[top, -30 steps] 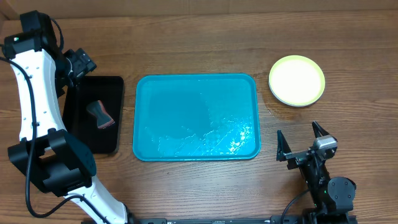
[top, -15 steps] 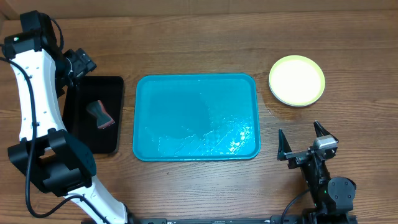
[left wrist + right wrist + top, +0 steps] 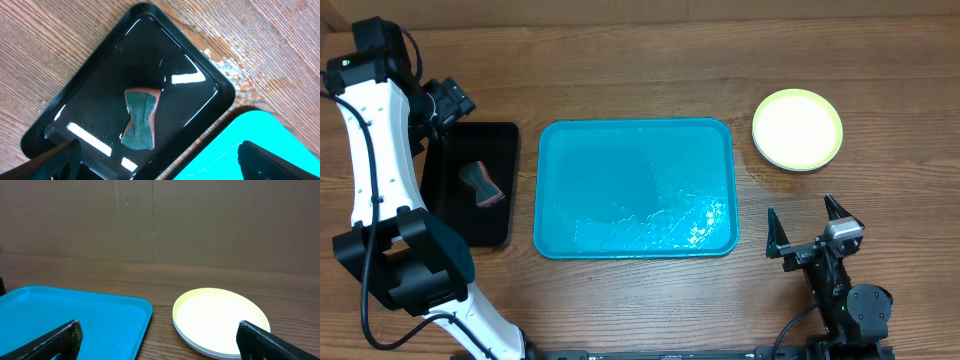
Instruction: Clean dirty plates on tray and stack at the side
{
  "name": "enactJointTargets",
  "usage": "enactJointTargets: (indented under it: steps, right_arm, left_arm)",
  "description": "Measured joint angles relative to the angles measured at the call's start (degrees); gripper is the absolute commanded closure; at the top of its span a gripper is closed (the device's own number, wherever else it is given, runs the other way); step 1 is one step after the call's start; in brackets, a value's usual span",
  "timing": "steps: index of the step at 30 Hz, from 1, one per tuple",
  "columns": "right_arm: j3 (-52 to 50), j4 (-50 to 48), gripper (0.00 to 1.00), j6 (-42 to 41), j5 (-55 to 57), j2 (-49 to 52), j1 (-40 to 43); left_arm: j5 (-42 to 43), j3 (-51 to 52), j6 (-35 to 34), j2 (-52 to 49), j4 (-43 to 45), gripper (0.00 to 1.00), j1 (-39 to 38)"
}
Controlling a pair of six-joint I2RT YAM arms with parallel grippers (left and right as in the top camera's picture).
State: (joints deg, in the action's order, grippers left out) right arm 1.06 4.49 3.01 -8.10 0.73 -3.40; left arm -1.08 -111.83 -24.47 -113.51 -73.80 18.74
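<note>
The turquoise tray lies in the middle of the table with no plates on it, only wet sheen. The plates sit stacked on the table to its right, the yellow-green rimmed one on top; in the right wrist view the stack shows paler plate edges beneath. My left gripper is open above the far end of the black tray; in the left wrist view one fingertip is over that tray and the other over the turquoise one. My right gripper is open and empty near the front edge, below the stack.
A small black tray left of the turquoise one holds a brown-and-green sponge, also seen in the left wrist view. Water spots mark the wood beside it. A cardboard wall stands behind the table.
Nothing has moved.
</note>
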Motion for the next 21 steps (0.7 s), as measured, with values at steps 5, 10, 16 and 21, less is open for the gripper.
enactJointTargets:
  steps: [5,10,16,21]
  right_arm:
    - [0.0,0.0,0.0,-0.02,0.02,0.0,0.0]
    - [0.0,-0.02,0.0,-0.02,0.02,0.0,0.0]
    - [0.0,-0.04,0.0,0.0,0.02,0.0,0.0]
    - [0.0,-0.02,0.0,0.0,0.02,0.0,0.0]
  left_arm:
    - [0.0,0.0,0.0,0.0,0.0,0.0,0.0]
    - [0.0,0.0,0.0,0.0,0.0,0.0,0.0]
    - [-1.53,0.0,1.97,0.0,-1.27,0.0,0.0]
    - [-2.62,0.0,3.8,0.0,-1.25,0.0,0.0]
